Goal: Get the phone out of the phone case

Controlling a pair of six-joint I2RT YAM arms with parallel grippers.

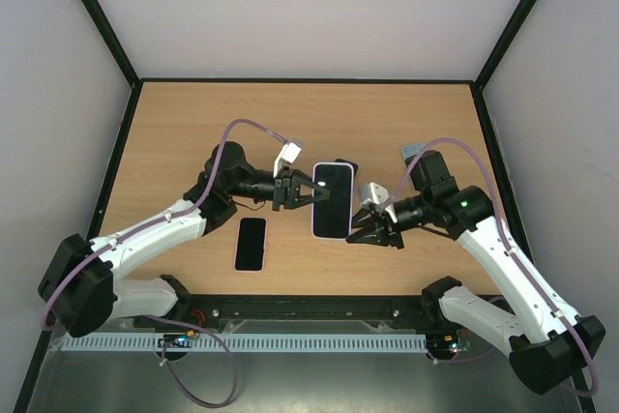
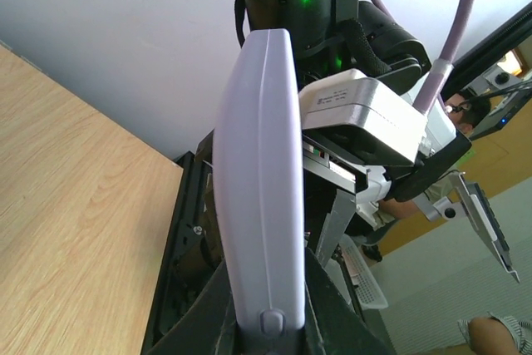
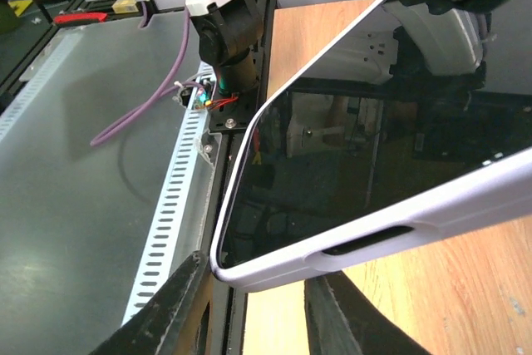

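Left hand [image 1: 309, 191] is pressed together on the left long edge of the phone case [image 1: 332, 231], toward the far end of that edge, and holds it up off the worktop [image 1: 184, 123]. From the left wrist, the lilac back of the case rises on edge straight out from between the fingers [image 2: 320, 309]. The phone [image 1: 332, 195] sits inside the case, dark screen facing up.

At the case's near right corner is the right hand [image 1: 363, 227]. Its fingers [image 3: 179, 305] are spread, one on each side of that corner just under the rim with the side cut-out. Whether they touch the case I cannot tell.

A second phone [image 1: 250, 244] lies flat on the worktop to the near left of the case, well apart from it, screen up with a pale rim. A dark corner [image 1: 346, 163] shows at the far end of the case; what it is cannot be made out. Purple cables [image 1: 253, 125] loop above both arms on either side of the case. Nothing lies between the case and the second phone.

The worktop is pale wood grain. Black frame rails [image 1: 97, 16] run along its edges and up the corners, and plain white walls close it in on three sides. Nearer than the case, past the arm bases, a white slotted cable duct [image 1: 290, 342] runs along the edge above a grey surface.
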